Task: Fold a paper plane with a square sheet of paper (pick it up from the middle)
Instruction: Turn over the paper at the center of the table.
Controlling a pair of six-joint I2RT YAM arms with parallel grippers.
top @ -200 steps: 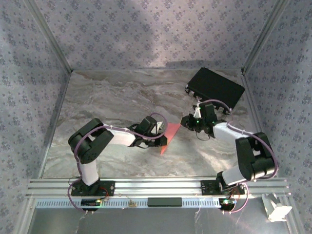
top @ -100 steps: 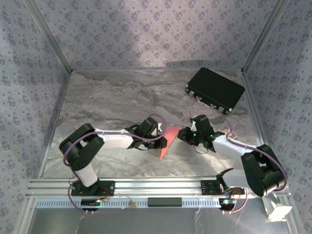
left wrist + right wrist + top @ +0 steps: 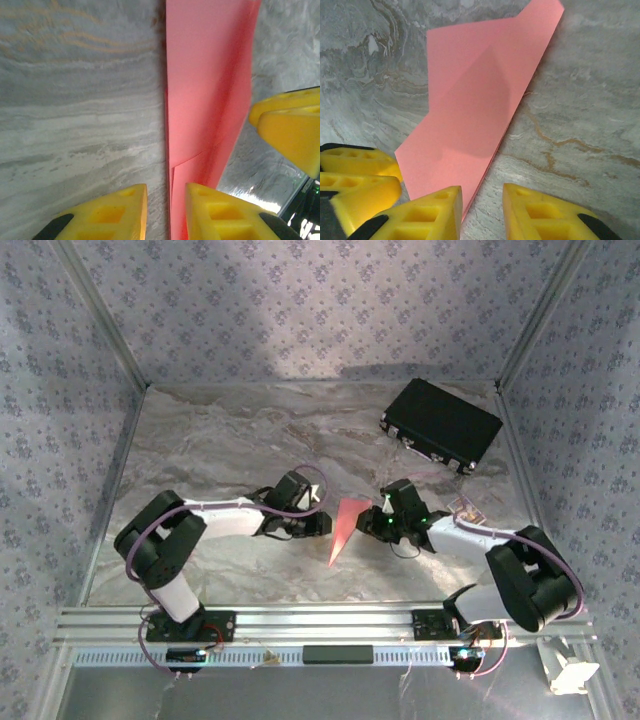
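Observation:
The square sheet of paper (image 3: 345, 525) lies on the table folded into a narrow salmon-pink paper plane shape, its sharp tip toward the near edge. My left gripper (image 3: 324, 525) sits low at the paper's left edge. Its jaws (image 3: 166, 192) are open, and the paper's (image 3: 210, 75) long folded edge runs into the gap. My right gripper (image 3: 373, 523) faces it from the right, also open (image 3: 482, 195), with the paper's (image 3: 480, 100) layered edge just inside the gap. Nothing is pinched. The other arm's yellow fingers (image 3: 360, 170) show across the paper.
A black rectangular case (image 3: 441, 423) lies at the back right, well away from both arms. A small object (image 3: 467, 510) sits beside the right forearm. Patterned walls close in the marble-look table (image 3: 220, 440) on three sides.
Both grippers have opened from nearly shut, and the right one has sunk lower toward the table. The pink paper still rests flat on the surface.

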